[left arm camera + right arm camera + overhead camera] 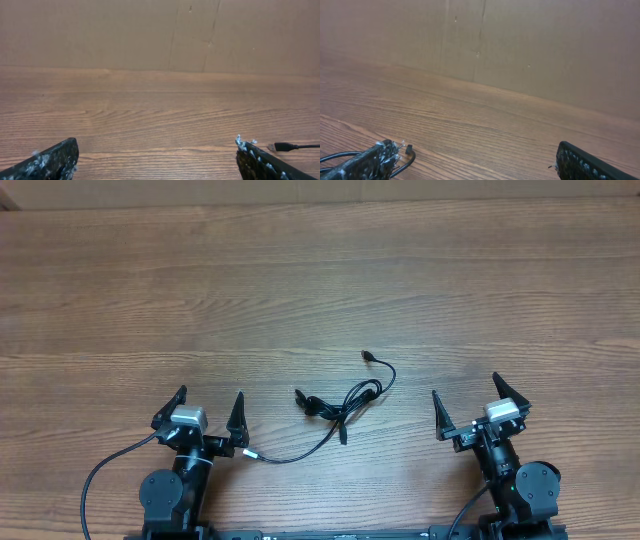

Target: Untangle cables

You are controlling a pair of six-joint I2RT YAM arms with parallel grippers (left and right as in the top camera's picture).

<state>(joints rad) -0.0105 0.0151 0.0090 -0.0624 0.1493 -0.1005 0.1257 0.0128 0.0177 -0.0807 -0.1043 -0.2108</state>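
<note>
We hold both grippers wide open and empty. The left gripper (211, 394) sits left of the cables (340, 408) and the right gripper (465, 386) sits to their right. We should pinch one strand each on opposite sides of the cables, then draw apart gently.

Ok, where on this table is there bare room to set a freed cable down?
Bare: the whole far table between the cables and the cardboard wall, plus both outer sides. Crowded: the near strip between left pincer and right pincer, where the cables sprawl.
</note>
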